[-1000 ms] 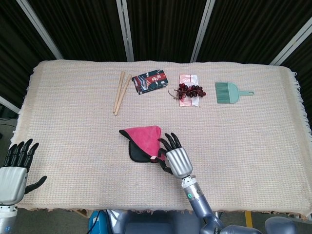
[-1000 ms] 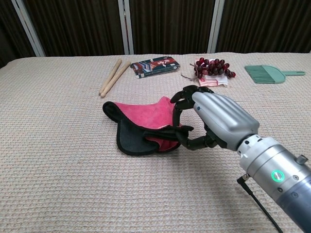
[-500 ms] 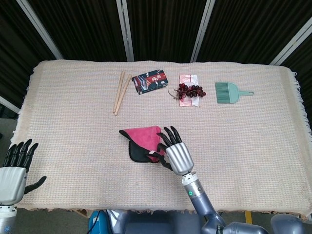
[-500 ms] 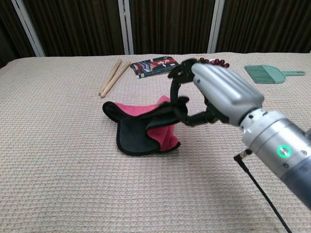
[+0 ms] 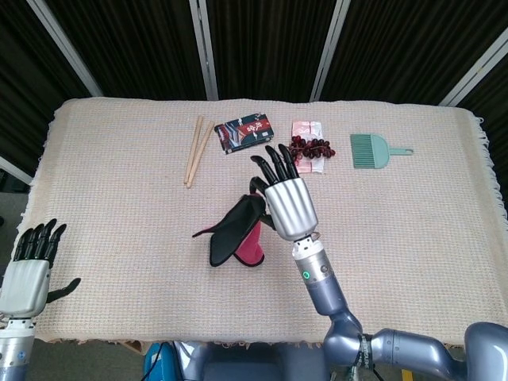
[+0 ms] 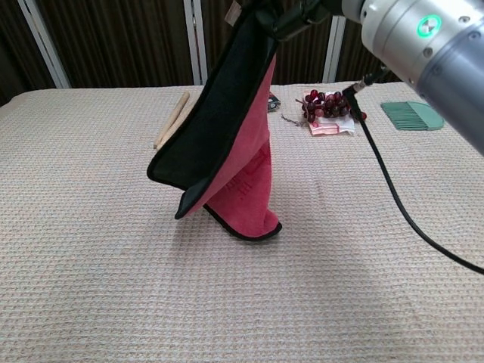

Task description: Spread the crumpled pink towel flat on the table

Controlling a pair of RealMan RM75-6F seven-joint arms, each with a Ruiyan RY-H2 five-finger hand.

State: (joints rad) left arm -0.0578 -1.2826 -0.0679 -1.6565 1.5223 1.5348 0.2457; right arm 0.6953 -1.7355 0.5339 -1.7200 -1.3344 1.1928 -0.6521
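Observation:
The pink towel [image 6: 246, 178], black on its other side, hangs from my right hand [image 5: 286, 198], which grips its top corner high above the table. Its lower fold still touches the beige table cover [image 6: 91, 249]. In the head view the towel [image 5: 238, 232] shows as a dark flap with a pink strip beneath the hand. The chest view cuts off the fingers at the top edge; only part of them and the right forearm [image 6: 423, 38] show. My left hand [image 5: 30, 270] hovers off the table's near left corner, fingers apart, holding nothing.
Along the far side lie wooden sticks [image 5: 198, 148], a patterned packet [image 5: 245, 132], grapes on a wrapper [image 5: 308, 148] and a green dustpan brush [image 5: 371, 150]. A black cable [image 6: 393, 189] trails from the right arm.
My right hand has risen well above the table, taking the towel's corner with it, so the towel now hangs upright. The left hand has barely shifted.

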